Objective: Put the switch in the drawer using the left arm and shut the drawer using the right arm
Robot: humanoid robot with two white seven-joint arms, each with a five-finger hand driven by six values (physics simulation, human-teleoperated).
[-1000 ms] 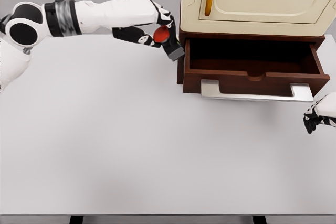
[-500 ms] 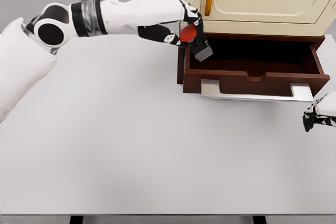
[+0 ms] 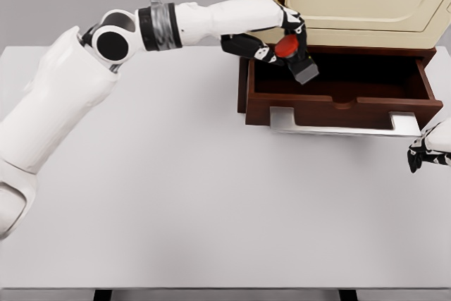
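Here the left hand (image 3: 285, 37) has its fingers clamped on the small rigid grey-bodied, red-buttoned switch (image 3: 296, 58), likely light, above the open brown wooden drawer (image 3: 338, 100); the right hand (image 3: 428, 151) looks curled.

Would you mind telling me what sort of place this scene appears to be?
Most likely a simulated tabletop test bench rather than a real room: a bare white table against a plain grey backdrop, one cream cabinet with an open wooden drawer, and the left hand holding a red-buttoned switch over it.
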